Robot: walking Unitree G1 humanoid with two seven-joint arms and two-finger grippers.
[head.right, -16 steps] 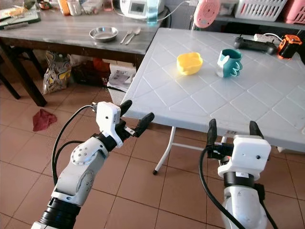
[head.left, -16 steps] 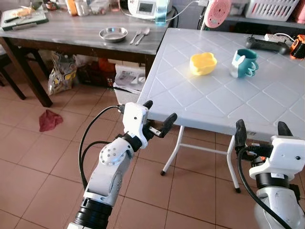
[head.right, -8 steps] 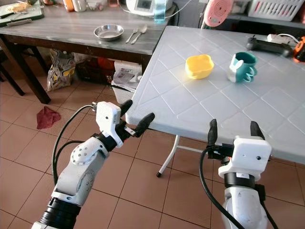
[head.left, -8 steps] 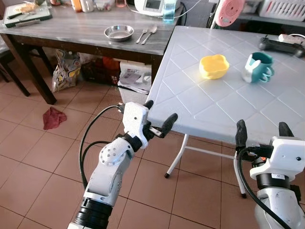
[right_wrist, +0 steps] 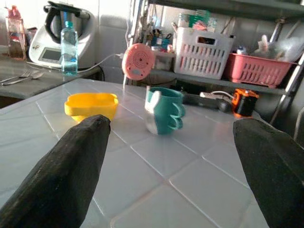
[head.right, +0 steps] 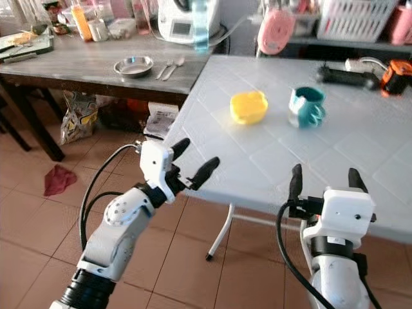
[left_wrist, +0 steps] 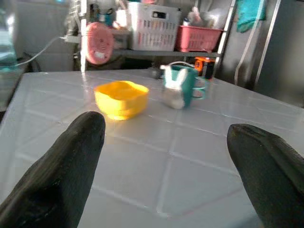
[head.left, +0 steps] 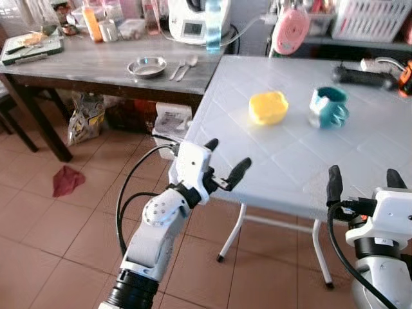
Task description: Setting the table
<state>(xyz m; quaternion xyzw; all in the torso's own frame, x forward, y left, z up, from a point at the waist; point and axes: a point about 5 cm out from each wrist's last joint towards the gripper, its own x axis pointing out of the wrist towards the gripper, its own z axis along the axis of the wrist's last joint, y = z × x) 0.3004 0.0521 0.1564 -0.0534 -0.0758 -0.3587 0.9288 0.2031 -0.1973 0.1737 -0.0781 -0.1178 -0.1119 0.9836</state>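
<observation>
A yellow bowl [head.left: 268, 107] and a teal mug [head.left: 328, 107] stand side by side on the white plastic table [head.left: 296, 151], the mug to the right. On the wooden table [head.left: 109, 56] to the left lie a steel dish [head.left: 146, 67], a fork and a spoon [head.left: 183, 65]. My left gripper [head.left: 225, 166] is open, raised at the white table's near left corner. My right gripper [head.left: 360, 180] is open, held at the table's near edge further right. Both wrist views look across the tabletop at the yellow bowl [left_wrist: 121, 98] and the teal mug [right_wrist: 164, 110].
A blender base and a water bottle [head.left: 213, 24] stand at the wooden table's right end, jars and a cutting board [head.left: 31, 46] at its left. A pink fan [head.left: 291, 30], white basket [head.left: 372, 18] and black tool [head.left: 364, 75] sit behind. Bags and a red cloth [head.left: 66, 180] lie on the tiled floor.
The view has shifted. Both grippers have moved a little and stay open and empty.
</observation>
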